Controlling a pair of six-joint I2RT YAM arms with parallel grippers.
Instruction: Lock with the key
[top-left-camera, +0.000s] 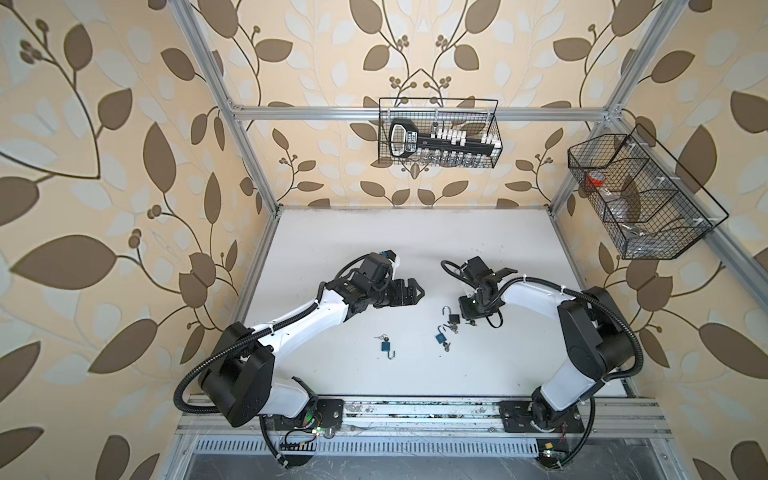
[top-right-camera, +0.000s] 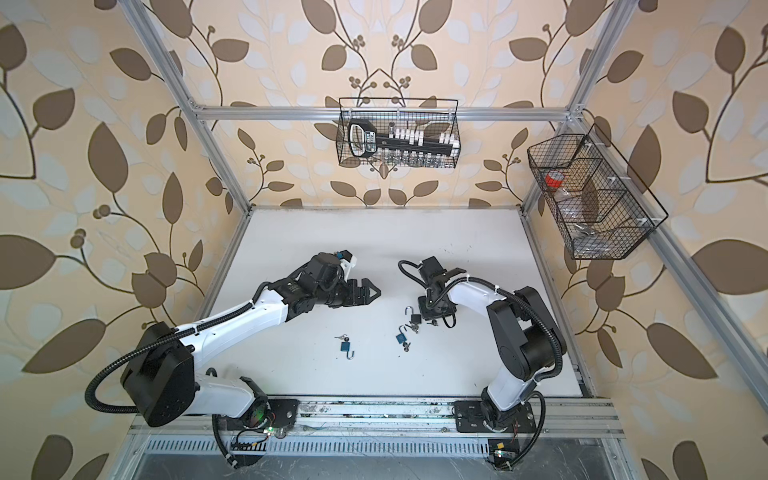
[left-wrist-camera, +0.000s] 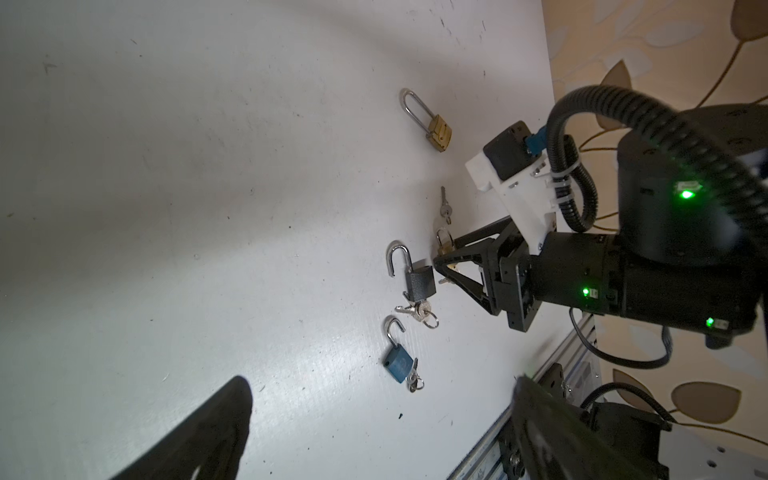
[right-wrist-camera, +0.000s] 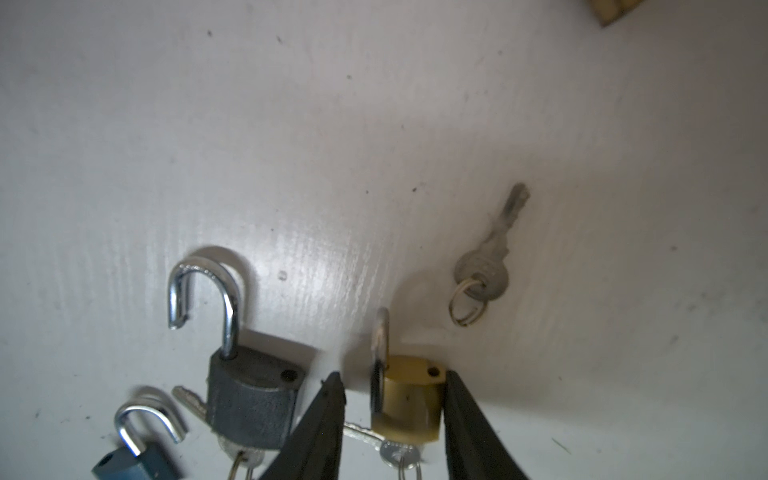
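Note:
In the right wrist view a small brass padlock (right-wrist-camera: 409, 399) stands with its shackle swung out and a key (right-wrist-camera: 397, 451) in its base. My right gripper (right-wrist-camera: 392, 376) is open astride it. One finger touches the lock's body; a gap shows at the other. Beside it lie a grey padlock (right-wrist-camera: 249, 399) and a blue padlock (right-wrist-camera: 133, 461), both with open shackles and keys. A loose key (right-wrist-camera: 486, 266) lies on its own. My left gripper (left-wrist-camera: 380, 379) hovers open and empty to the left of the locks (top-left-camera: 417, 291).
Another blue padlock (top-left-camera: 386, 345) with keys lies left of the group. A brass long-shackle padlock (left-wrist-camera: 438, 133) lies beyond the loose key (left-wrist-camera: 445, 208). Wire baskets hang on the back wall (top-left-camera: 438, 133) and right wall (top-left-camera: 640, 195), above the white table (top-left-camera: 374, 241).

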